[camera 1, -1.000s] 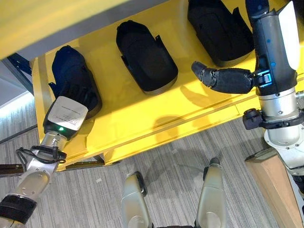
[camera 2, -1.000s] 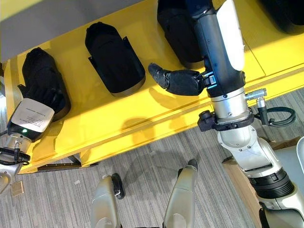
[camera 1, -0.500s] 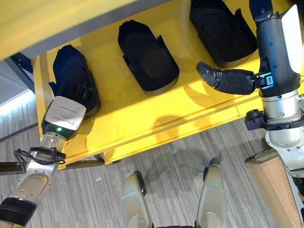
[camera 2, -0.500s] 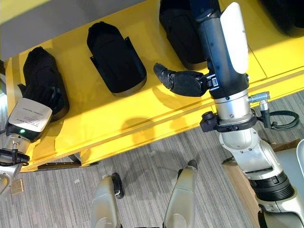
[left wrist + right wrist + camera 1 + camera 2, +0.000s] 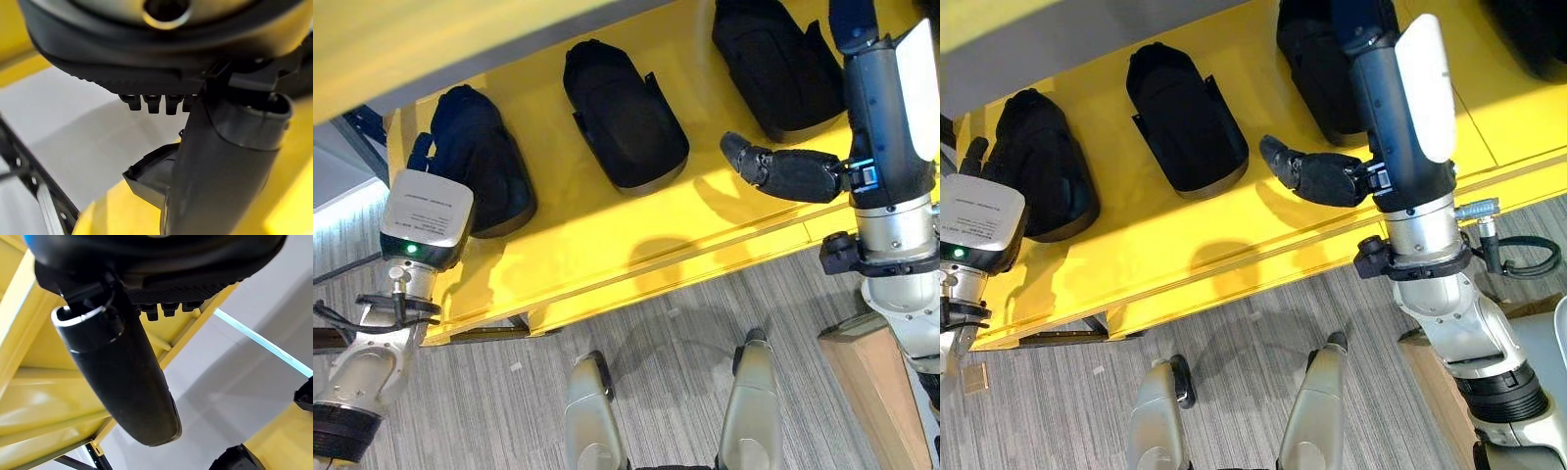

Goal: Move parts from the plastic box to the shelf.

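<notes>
Three black moulded parts lie in a row on the yellow shelf (image 5: 607, 230): a left one (image 5: 480, 166), a middle one (image 5: 626, 117) and a right one (image 5: 773, 64). My left hand (image 5: 421, 220) hangs at the shelf's left end, just beside the left part and off it, with fingers straight and nothing in them. In the left wrist view its thumb (image 5: 220, 171) stands in front of that part's corner (image 5: 146, 176). My right hand (image 5: 886, 108) reaches over the shelf beside the right part, empty, with its thumb (image 5: 783, 171) sticking out toward the middle part.
The board above (image 5: 411, 49) overhangs the shelf at the top. A fourth black part (image 5: 1528, 24) shows at the far right of the shelf. The corner of a wooden box (image 5: 871, 372) stands on the grey floor at lower right.
My left hand has drawn back off the left part and toward the shelf's left end; the part stays lying there. The right hand has hardly moved.
</notes>
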Robot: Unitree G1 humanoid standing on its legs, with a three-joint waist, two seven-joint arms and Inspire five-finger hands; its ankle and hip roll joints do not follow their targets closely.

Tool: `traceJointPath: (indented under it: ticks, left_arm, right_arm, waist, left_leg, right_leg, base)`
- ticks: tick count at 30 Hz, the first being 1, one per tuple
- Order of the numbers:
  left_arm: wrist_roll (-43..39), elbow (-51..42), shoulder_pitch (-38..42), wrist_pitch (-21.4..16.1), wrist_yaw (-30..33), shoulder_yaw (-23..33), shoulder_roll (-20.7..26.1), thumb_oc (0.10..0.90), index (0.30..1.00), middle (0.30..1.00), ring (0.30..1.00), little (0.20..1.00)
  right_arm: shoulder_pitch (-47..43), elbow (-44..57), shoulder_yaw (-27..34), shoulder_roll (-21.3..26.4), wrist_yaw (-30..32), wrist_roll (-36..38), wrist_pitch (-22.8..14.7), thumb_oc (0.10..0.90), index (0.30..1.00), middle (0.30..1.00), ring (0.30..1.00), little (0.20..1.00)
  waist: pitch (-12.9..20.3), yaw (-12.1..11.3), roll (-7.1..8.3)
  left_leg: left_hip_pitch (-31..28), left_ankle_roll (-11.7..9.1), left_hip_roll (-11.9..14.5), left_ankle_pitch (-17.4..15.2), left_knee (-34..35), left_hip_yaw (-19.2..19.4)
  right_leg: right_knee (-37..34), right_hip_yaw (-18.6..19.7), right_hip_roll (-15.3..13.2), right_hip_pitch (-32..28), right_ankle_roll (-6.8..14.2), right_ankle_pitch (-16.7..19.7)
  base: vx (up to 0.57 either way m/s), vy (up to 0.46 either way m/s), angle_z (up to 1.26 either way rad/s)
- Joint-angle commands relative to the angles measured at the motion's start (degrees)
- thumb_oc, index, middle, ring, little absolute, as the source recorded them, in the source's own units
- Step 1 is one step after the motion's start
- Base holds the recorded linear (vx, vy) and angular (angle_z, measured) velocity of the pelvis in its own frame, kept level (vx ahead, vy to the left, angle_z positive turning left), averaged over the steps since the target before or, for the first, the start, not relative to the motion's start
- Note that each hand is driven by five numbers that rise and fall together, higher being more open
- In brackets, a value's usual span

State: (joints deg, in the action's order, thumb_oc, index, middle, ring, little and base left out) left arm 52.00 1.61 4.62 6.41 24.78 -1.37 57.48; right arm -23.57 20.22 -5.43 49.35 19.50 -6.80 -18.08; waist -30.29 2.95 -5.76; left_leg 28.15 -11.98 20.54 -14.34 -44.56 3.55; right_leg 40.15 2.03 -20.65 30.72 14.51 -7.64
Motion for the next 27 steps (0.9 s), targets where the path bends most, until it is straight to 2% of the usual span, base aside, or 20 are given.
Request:
traceJointPath:
  ticks: [1, 3, 7, 10, 14, 17, 27]
  left_arm:
    - [-5.28, -3.84, -2.93, -2.37, 7.02, 8.59, 0.52, 0.900, 1.000, 1.000, 1.000, 1.000]
    - [-5.80, -5.13, -4.61, -3.95, 9.60, 9.92, -0.87, 0.900, 1.000, 1.000, 1.000, 1.000]
    - [-8.90, -5.39, -7.31, -5.83, 9.30, 11.25, -3.88, 0.900, 1.000, 1.000, 1.000, 1.000]
    - [-7.88, -7.12, -10.12, -7.28, 9.15, 11.84, -6.44, 0.900, 1.000, 1.000, 1.000, 1.000]
    - [-6.94, -8.92, -12.58, -7.34, 8.78, 12.36, -8.46, 0.900, 1.000, 1.000, 1.000, 1.000]
    - [-7.23, -9.34, -13.43, -6.89, 8.75, 12.63, -9.13, 0.900, 1.000, 1.000, 1.000, 1.000]
    - [-6.57, -10.51, -11.01, -11.15, 8.83, 11.38, -8.96, 0.900, 1.000, 1.000, 1.000, 1.000]
  right_arm:
    - [-0.02, 6.74, 7.41, -5.13, 2.74, -2.04, -4.31, 0.900, 1.000, 1.000, 1.000, 1.000]
    - [0.80, 7.19, 7.61, -5.41, 2.04, -2.55, -4.24, 0.900, 1.000, 1.000, 1.000, 1.000]
    - [2.39, 7.21, 7.25, -7.17, 1.83, -3.18, -4.67, 0.900, 1.000, 1.000, 1.000, 1.000]
    - [3.49, 7.80, 7.56, -8.08, 1.45, -3.67, -4.98, 0.900, 1.000, 1.000, 1.000, 1.000]
    - [4.36, 8.29, 7.77, -8.51, 1.89, -4.00, -4.26, 0.900, 1.000, 1.000, 1.000, 1.000]
    - [4.74, 8.34, 7.82, -8.85, 2.30, -4.30, -4.29, 0.900, 1.000, 1.000, 1.000, 1.000]
    - [4.77, 8.91, 6.53, -9.00, 2.87, -4.19, -1.88, 0.900, 1.000, 1.000, 1.000, 1.000]
  waist:
    - [5.69, -0.65, 3.29]
    - [5.92, -0.80, 3.32]
    - [6.67, -1.38, 3.51]
    - [6.94, -2.07, 3.71]
    - [7.46, -2.79, 3.86]
    - [7.87, -3.15, 4.00]
    - [8.63, -3.11, 4.54]
  left_leg:
    - [-5.12, 3.61, 0.80, -2.48, 4.75, 1.23]
    - [-5.39, 3.67, 0.68, -2.59, 4.89, 1.32]
    - [-6.73, 3.80, 0.31, -2.59, 5.76, 1.97]
    - [-7.48, 4.00, 0.02, -2.55, 6.35, 2.21]
    - [-8.32, 4.26, -0.46, -2.75, 6.70, 2.13]
    - [-8.81, 4.33, -0.77, -2.70, 7.05, 2.17]
    - [-9.67, 4.15, -0.95, -2.88, 7.21, 2.25]
  right_leg:
    - [-6.03, -0.16, -2.66, -3.00, 0.49, 1.30]
    - [-6.25, -0.31, -2.78, -3.25, 0.49, 1.27]
    - [-7.30, -1.17, -3.28, -4.59, 0.49, 1.60]
    - [-7.96, -1.85, -3.59, -5.68, 0.49, 1.62]
    - [-8.18, -2.40, -3.87, -6.80, 0.49, 1.43]
    - [-8.65, -2.91, -4.06, -7.70, 0.49, 1.42]
    - [-8.72, -3.22, -4.20, -8.89, 0.49, 1.32]
  base:
    - [0.04, -0.016, 0.04]
    - [0.03, -0.012, 0.06]
    - [0.04, -0.013, 0.09]
    - [0.04, -0.012, 0.04]
    - [0.05, -0.016, 0.06]
    - [0.04, -0.011, 0.09]
    - [0.02, -0.007, 0.02]
